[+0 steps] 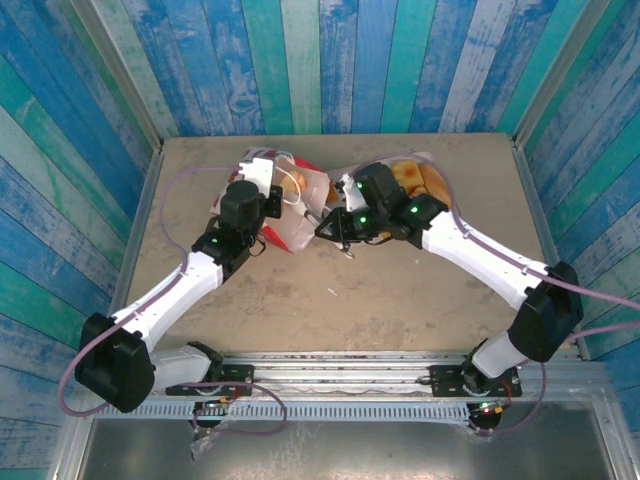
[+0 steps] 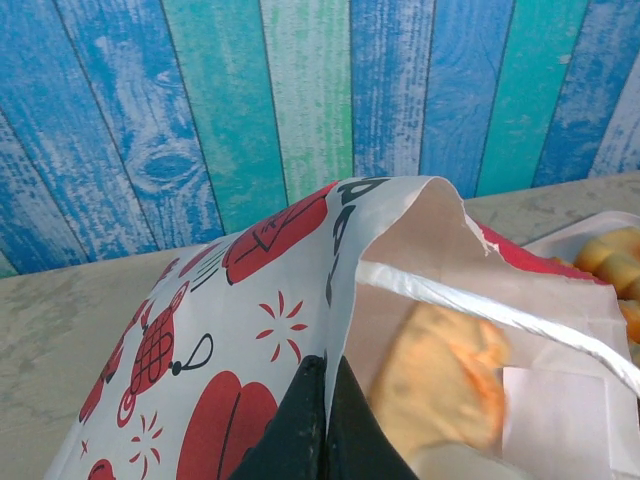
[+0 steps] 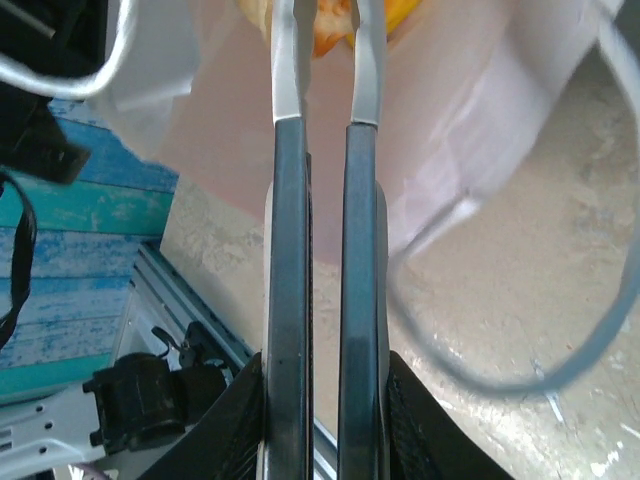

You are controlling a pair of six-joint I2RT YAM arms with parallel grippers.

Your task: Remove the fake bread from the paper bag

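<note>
Paper bag (image 2: 230, 300) mouth-rightward; left tool (image 2: 326, 400) tight on it, right tool (image 3: 325, 425) tight on tongs (image 3: 290, 250).

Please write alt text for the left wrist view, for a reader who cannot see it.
The left gripper pinches the rim of a tilted paper bag, white with red prints, whose open mouth shows a tan-orange fake bread behind a white cord handle. A blue and green plank wall stands behind.

paper bag (image 2: 250, 300) open, fake bread (image 2: 440, 385) inside
</note>
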